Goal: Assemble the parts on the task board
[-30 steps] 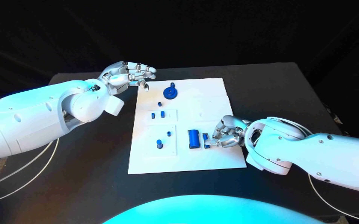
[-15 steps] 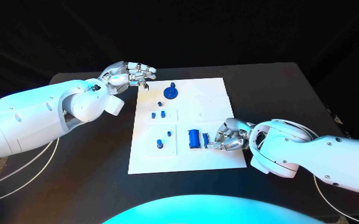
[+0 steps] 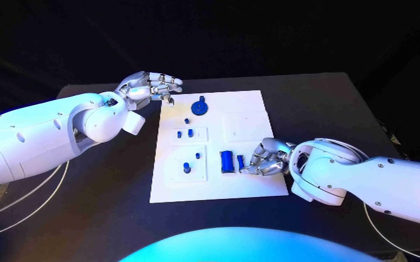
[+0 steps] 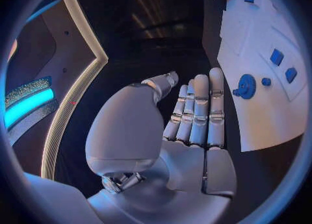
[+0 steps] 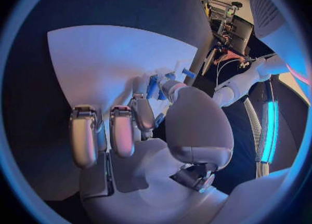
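Note:
The white task board (image 3: 249, 107) lies in the middle of the table. On it are a round blue gear (image 3: 200, 108), several small blue pegs (image 3: 184, 133) and a large blue block (image 3: 227, 162). A thin blue bar (image 3: 241, 163) lies just right of the block. My right hand (image 3: 265, 157) hovers over the board's right side, its thumb and a fingertip closed on that bar (image 5: 153, 86). My left hand (image 3: 150, 87) hovers off the board's far left corner, palm bare (image 4: 195, 125) and fingers stretched out, holding nothing. In the left wrist view the gear (image 4: 246, 86) lies to the right of its fingertips.
Black table (image 3: 332, 104) surrounds the board on all sides. A pale square recess (image 3: 243, 122) sits on the board's right half, beyond my right hand. White cables (image 3: 35, 204) run along the table's near left.
My right hand has shifted a little toward the near edge. The left hand and the other parts have not moved.

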